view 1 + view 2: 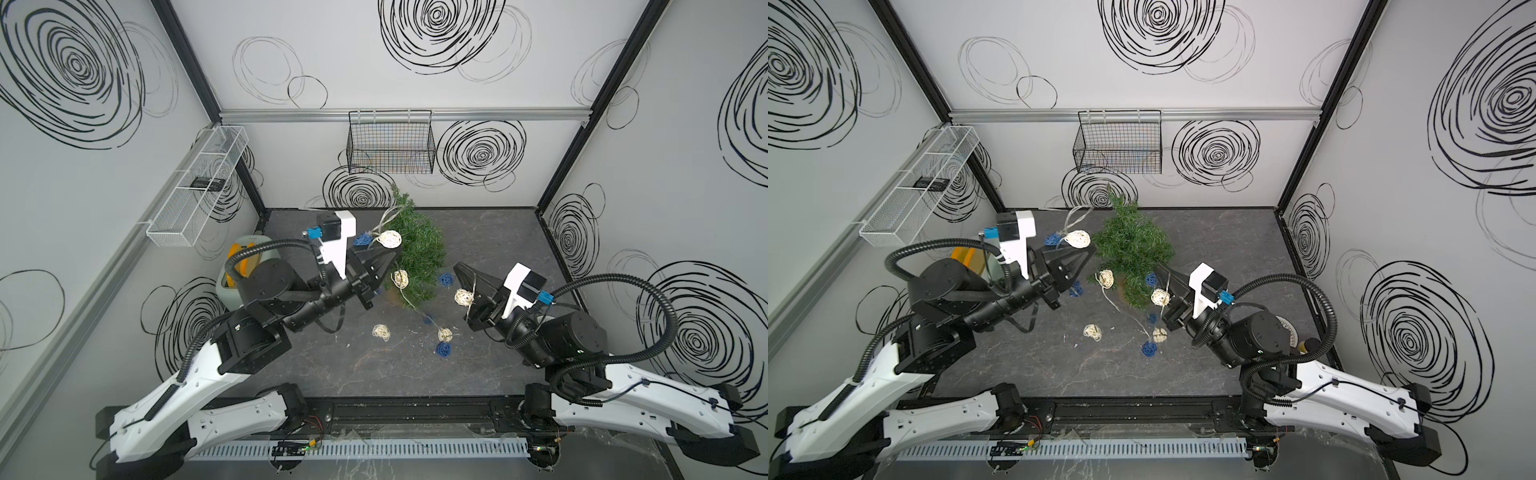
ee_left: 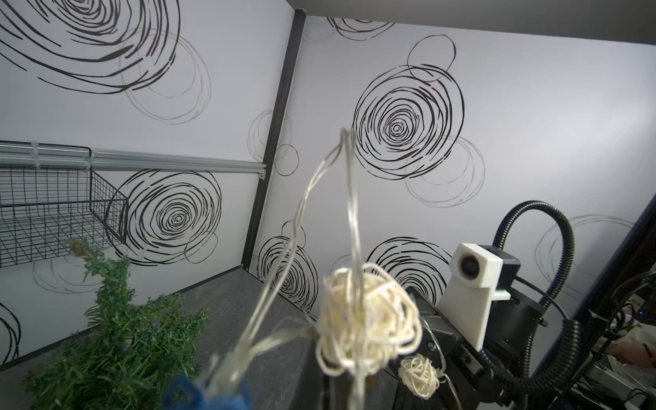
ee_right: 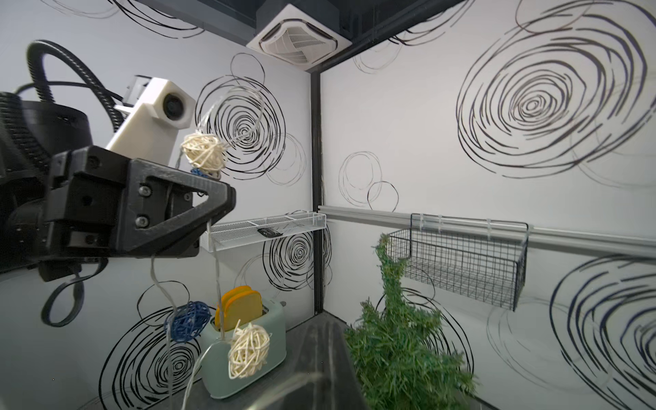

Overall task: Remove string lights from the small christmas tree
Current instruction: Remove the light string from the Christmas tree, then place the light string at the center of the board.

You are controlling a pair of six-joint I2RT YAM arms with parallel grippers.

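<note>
The small, bristly green christmas tree [image 1: 419, 245] stands toward 12 o'clock on the dark grey marbled desk [image 1: 332, 374]. The string lights [image 1: 401, 277], a thin pale wire carrying woven cream and dark blue balls, run past its lower branches down to the desk at its 6 o'clock. At the tree's 9 o'clock the left gripper [image 1: 392, 255] is clamped on the wire, with one cream ball above it and others dangling below. At 4 o'clock the right gripper [image 1: 457, 266] is likewise closed on the wire, with a cream ball hanging just beside it.
</note>
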